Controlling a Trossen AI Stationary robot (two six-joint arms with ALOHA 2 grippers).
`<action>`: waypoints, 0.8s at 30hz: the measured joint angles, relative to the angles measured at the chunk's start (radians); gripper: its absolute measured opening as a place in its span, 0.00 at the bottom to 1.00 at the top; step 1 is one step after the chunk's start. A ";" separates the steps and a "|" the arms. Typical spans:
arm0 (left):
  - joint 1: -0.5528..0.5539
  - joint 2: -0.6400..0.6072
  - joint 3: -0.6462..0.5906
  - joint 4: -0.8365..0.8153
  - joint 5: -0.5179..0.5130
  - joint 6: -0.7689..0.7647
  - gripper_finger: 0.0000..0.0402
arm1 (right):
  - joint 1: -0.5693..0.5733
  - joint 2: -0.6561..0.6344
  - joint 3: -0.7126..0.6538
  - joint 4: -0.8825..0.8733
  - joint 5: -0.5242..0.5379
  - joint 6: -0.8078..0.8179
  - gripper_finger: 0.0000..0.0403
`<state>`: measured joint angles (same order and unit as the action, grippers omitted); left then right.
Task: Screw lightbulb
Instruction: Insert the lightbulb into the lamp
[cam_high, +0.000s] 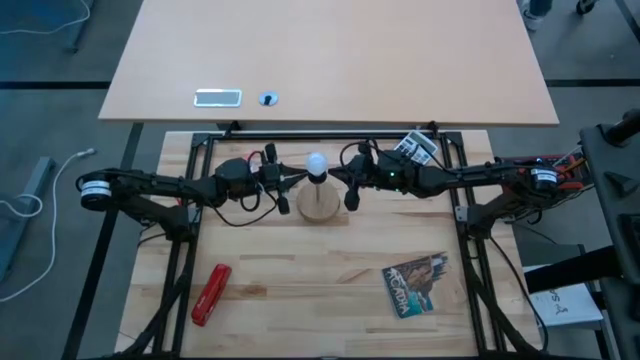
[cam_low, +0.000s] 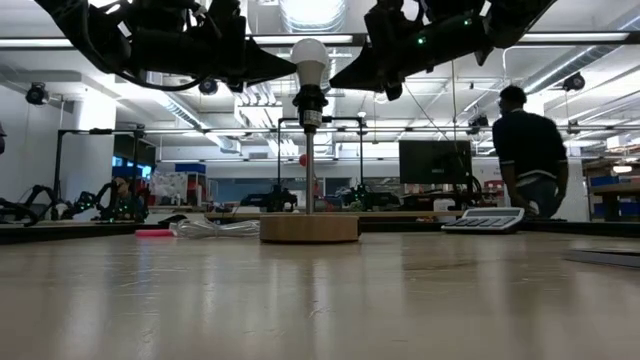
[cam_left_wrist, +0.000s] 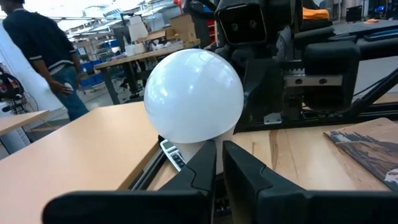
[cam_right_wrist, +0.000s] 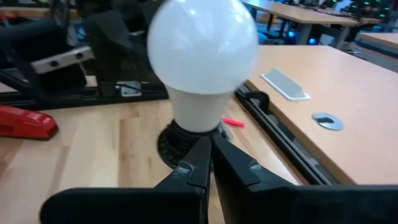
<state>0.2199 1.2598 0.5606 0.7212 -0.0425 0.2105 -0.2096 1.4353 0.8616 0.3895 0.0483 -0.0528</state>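
The lightbulb (cam_high: 316, 164) sits in its socket (cam_low: 309, 110) — both end effectors, left (cam_high: 288, 177) and right (cam_high: 344, 178), closed, empty, just beside it. Next: grip and twist.

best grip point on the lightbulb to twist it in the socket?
Grip the lightbulb on its tapered white neck just under the round head, coming in level from the side. It stands upright on the black socket on the wooden disc, and the left gripper and right gripper flank it.
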 joint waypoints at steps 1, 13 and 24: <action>0.000 0.000 0.000 0.000 0.000 -0.006 0.06 | 0.000 0.000 0.000 -0.004 0.007 0.000 0.03; 0.000 -0.044 0.000 -0.107 -0.009 -0.048 0.09 | -0.001 -0.012 0.000 -0.014 0.103 0.027 0.03; 0.000 -0.064 0.000 -0.168 -0.089 -0.132 0.09 | -0.030 -0.013 0.000 -0.018 -0.010 0.060 0.03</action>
<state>0.2195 1.1954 0.5606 0.5533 -0.1318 0.0780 -0.2396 1.4227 0.8619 0.3714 0.0380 0.0071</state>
